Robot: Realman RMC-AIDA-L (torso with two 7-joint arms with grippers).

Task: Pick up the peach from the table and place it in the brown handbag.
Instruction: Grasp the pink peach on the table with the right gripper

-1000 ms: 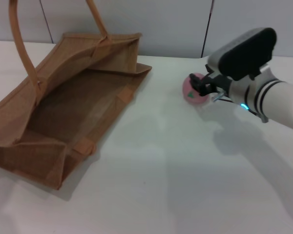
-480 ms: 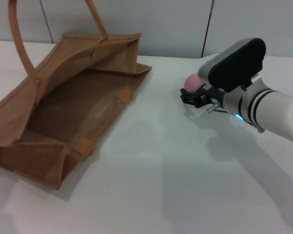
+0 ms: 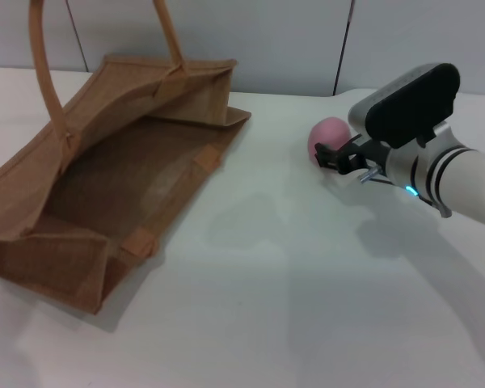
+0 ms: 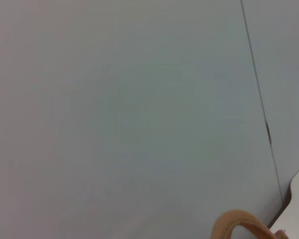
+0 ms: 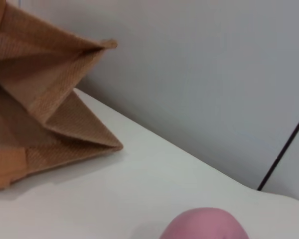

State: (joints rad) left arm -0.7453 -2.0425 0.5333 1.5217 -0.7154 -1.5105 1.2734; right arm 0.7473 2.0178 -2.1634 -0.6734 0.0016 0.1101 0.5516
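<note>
The peach (image 3: 326, 134) is a plain pink ball at the tips of my right gripper (image 3: 338, 156), whose black fingers (image 3: 330, 150) are wide open beside it as it rests on the table (image 3: 259, 291). Its top pokes into the near edge of the right wrist view (image 5: 204, 226). The brown handbag (image 3: 105, 186) lies open on the left of the table, its mouth facing right and its handles raised; one corner shows in the right wrist view (image 5: 45, 94). My left gripper is out of view; its wrist view shows only a handle loop (image 4: 239, 225).
A grey panelled wall (image 3: 291, 40) runs behind the table. Bare white tabletop lies between the bag's right edge and the peach, and across the whole near side. My right forearm (image 3: 461, 182) reaches in from the right.
My right gripper has opened and lowered; the peach is still on the table but has turned, so its green mark no longer shows; gripper and peach shifted slightly right. The bag's left handle has swung a little right.
</note>
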